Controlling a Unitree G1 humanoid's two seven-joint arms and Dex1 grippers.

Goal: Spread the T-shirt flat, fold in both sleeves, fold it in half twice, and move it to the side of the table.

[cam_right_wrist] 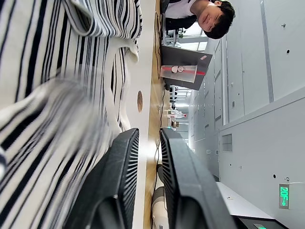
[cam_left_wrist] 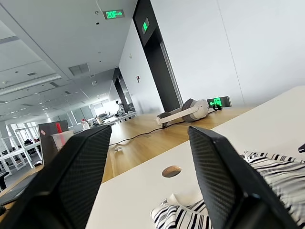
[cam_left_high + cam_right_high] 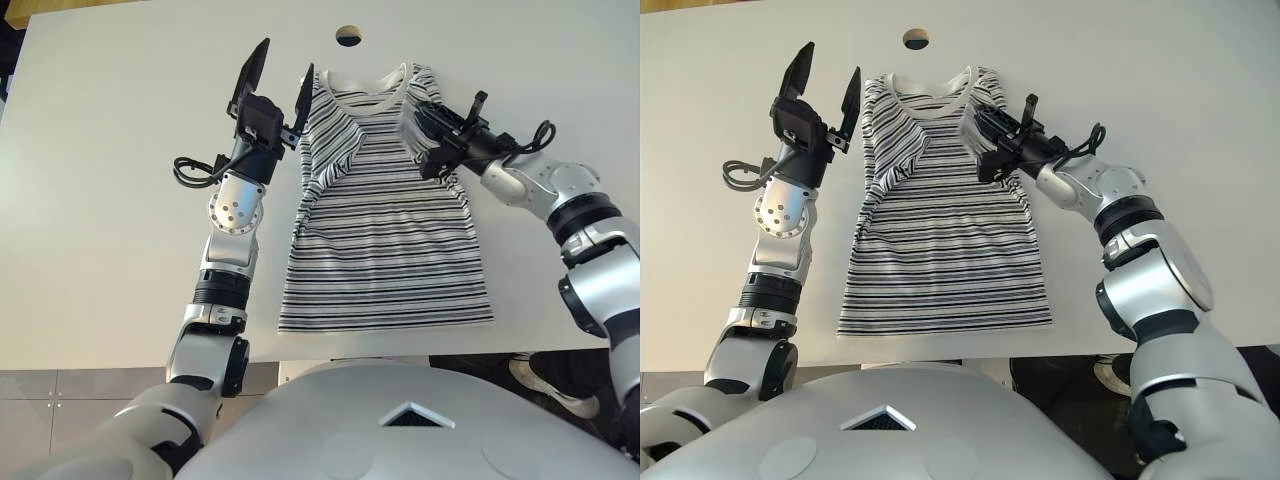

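Both head views are bright and evenly lit. Diffuse overhead light falls on the white table (image 3: 100, 200), which looks almost washed out toward 12 o'clock. The T-shirt (image 3: 385, 240) casts only a thin, soft shadow along its hem at 6 o'clock.

In the left wrist view, daylight glares from the far windows (image 2: 102, 106) at 9 o'clock. A green sign (image 2: 113, 14) glows at 11 o'clock, and upright lines lean strongly toward the edges.

In the right wrist view, a bright daylight patch (image 1: 188, 33) sits near 12 o'clock.

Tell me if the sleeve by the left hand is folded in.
Folded in: that sleeve lies diagonally across the T-shirt front.
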